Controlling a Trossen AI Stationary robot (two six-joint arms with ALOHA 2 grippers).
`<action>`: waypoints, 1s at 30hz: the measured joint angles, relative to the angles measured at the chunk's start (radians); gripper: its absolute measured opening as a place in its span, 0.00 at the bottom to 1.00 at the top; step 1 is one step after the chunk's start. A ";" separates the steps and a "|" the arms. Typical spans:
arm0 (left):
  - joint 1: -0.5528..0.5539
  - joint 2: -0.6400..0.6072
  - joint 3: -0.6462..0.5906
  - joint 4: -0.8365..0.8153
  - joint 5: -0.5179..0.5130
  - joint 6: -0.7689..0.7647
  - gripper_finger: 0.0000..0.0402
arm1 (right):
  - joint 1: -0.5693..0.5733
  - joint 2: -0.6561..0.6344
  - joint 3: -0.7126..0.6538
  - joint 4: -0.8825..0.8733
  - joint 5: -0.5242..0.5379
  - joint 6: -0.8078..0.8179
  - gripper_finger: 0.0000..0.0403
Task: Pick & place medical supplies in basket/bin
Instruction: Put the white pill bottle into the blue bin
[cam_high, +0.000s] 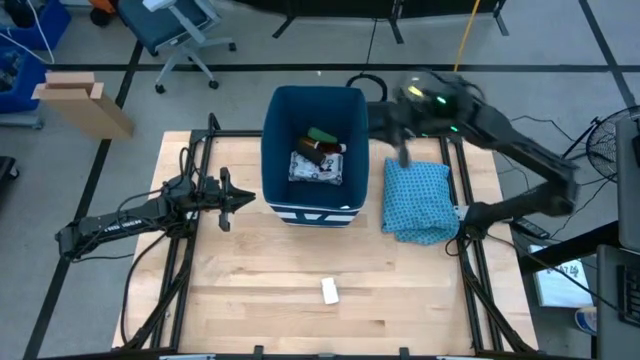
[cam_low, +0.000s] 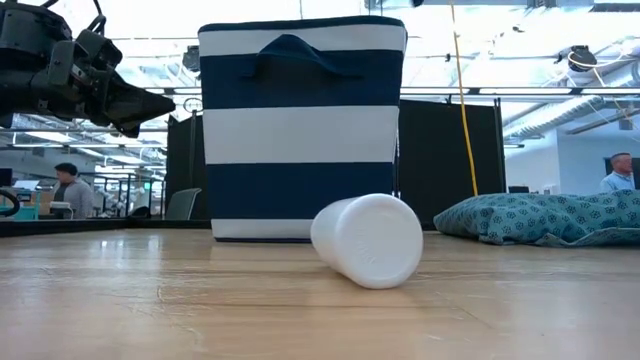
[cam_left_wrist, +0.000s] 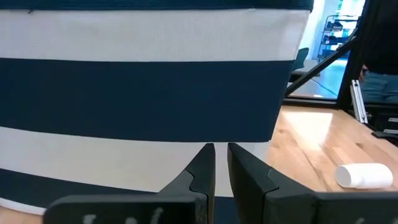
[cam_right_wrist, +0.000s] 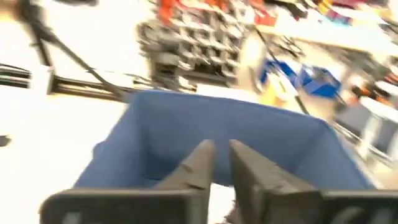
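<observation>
Work looks mostly done, with one piece left. Nearest the front edge of the pale wooden desk (cam_high: 250, 290), a small white plastic tube (cam_high: 330, 291) lies on its side, well apart from everything else; its long axis runs roughly front to back, one round end facing the low camera. Farther back stands the deep dark-blue, white-striped fabric bin (cam_high: 275, 150), already holding a flat white printed packet (cam_high: 316, 170) and dark and green oblongs (cam_high: 322, 140). The left gripper (cam_high: 248, 201) waits just beside the bin's left wall, jaws nearly closed, empty. The right gripper (cam_right_wrist: 222, 160) is moving quickly at the bin's far right rim, jaws nearly closed, apparently empty.
</observation>
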 joint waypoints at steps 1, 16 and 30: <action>0.000 0.000 0.000 0.000 0.000 0.000 0.12 | 0.007 -0.051 -0.054 0.015 -0.045 0.004 0.03; 0.000 0.000 0.000 0.069 0.030 -0.034 0.12 | 0.174 -0.680 -1.061 0.685 -0.117 0.211 0.00; -0.230 0.214 0.402 -0.084 -0.096 0.150 0.12 | 0.136 -0.740 -1.415 1.065 -0.069 0.283 0.00</action>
